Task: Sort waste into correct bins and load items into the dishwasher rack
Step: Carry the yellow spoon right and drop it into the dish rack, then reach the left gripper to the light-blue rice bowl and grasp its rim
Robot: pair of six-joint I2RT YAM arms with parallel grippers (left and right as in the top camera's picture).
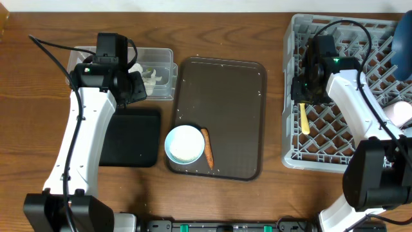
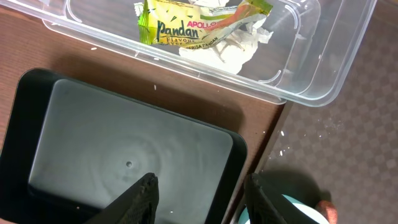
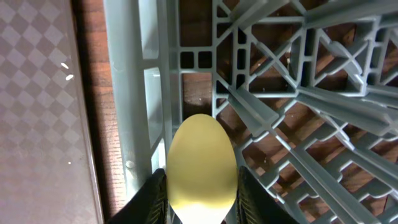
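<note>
My left gripper (image 1: 138, 86) (image 2: 199, 190) is open and empty above the right edge of the black tray (image 1: 132, 136) (image 2: 124, 137). The clear tub (image 1: 161, 57) (image 2: 311, 93) holds the yellow-green wrapper (image 2: 186, 25) and crumpled tissue (image 1: 150, 77) (image 2: 231, 53). The light-blue bowl (image 1: 185, 144) (image 2: 302, 214) and the carrot stick (image 1: 207, 147) (image 2: 327, 211) sit on the brown serving tray (image 1: 225, 103). My right gripper (image 1: 306, 96) (image 3: 202, 180) is shut on the pale yellow spoon (image 1: 304, 120) (image 3: 202, 158) over the left side of the grey rack (image 1: 341, 138) (image 3: 280, 93). The dark-blue plate (image 1: 404, 45) and pink cup (image 1: 403, 113) are in the rack. The blue cup is out of view.
Loose white rice grains (image 2: 283, 148) lie scattered on the serving tray near its left edge. The rack's left wall (image 3: 130, 93) stands close beside the serving tray's right edge. Bare wooden table shows between the tub and black tray.
</note>
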